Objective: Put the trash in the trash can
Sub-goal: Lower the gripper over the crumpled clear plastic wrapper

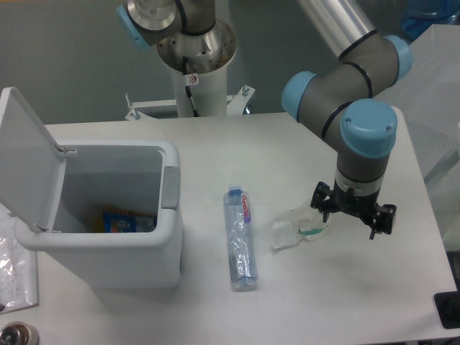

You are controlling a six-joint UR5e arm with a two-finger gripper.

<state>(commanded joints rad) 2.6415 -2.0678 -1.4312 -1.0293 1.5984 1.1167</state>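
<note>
Claw [352,215] hangs low over white table [359,302]; fingers are spread wide open. Wrapper [298,230] just left, bottle [241,237] farther left, open bin [108,215] beyond.

Arm bent at elbow, wrist pointing straight down; end effector [351,215] low over table, fingers wide open.

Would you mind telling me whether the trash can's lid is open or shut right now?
Open. The lid of the trash can is swung up at its left side, leaving the inside visible.
</note>
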